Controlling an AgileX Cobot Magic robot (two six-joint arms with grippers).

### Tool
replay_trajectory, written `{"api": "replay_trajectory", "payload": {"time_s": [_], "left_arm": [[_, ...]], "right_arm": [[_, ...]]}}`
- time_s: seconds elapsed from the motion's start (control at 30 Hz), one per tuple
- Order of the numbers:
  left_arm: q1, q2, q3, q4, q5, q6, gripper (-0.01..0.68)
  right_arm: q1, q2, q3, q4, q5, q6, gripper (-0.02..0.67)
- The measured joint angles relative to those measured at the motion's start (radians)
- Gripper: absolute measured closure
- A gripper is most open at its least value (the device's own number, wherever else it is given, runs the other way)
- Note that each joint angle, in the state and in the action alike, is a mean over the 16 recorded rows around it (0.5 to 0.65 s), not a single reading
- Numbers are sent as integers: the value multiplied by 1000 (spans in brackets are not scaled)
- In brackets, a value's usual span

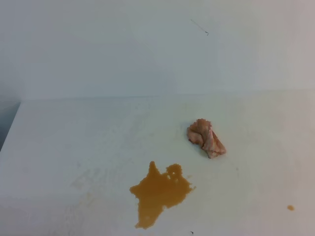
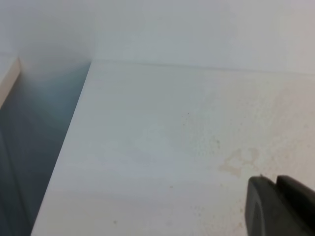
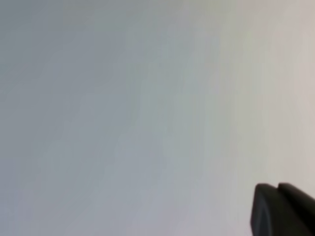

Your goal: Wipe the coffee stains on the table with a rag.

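- Lying crumpled on the table [image 1: 74, 142], the rag [image 1: 206, 138] sits right of centre in the high view, a pinkish-tan wad with wrinkled folds, touched by neither arm.
- Pooling near the front edge, the larger of the coffee stains [image 1: 158, 192] spreads in an amber-brown blotch with a ragged outline, a spike pointing away from the camera and a tail running toward the near edge.
- The blotch lies in front of the rag and to its left, near it but apart, with bare white surface between the two.
- A tiny round dot [image 1: 291, 207] of the same colour sits alone toward the front right, well apart from both the blotch and the rag.
- The left gripper [image 2: 280, 206] shows only as a dark tip in the lower right corner of its wrist view, above a white surface with a faint tan ring mark [image 2: 239, 161]; whether its jaws are spread or pressed together cannot be told.
- The right gripper [image 3: 283, 209] appears likewise as a dark tip at the lower right of its wrist view against a blank pale field; its jaws are pressed together and hold nothing.
- Neither arm is visible in the high view.
- Faint greyish smudges mark the table left of the blotch.
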Motion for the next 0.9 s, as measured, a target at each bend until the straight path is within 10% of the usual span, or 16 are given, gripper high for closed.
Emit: {"api": "replay_trajectory", "payload": {"time_s": [0.4,0.9], "left_arm": [[0,2,-2,0,1,0,676],[1,9,-10,0,5,0,677]], "right_arm": [[0,278,-349,-374,274,81,651],[11,787,-648,-270,853,199,651]]}}
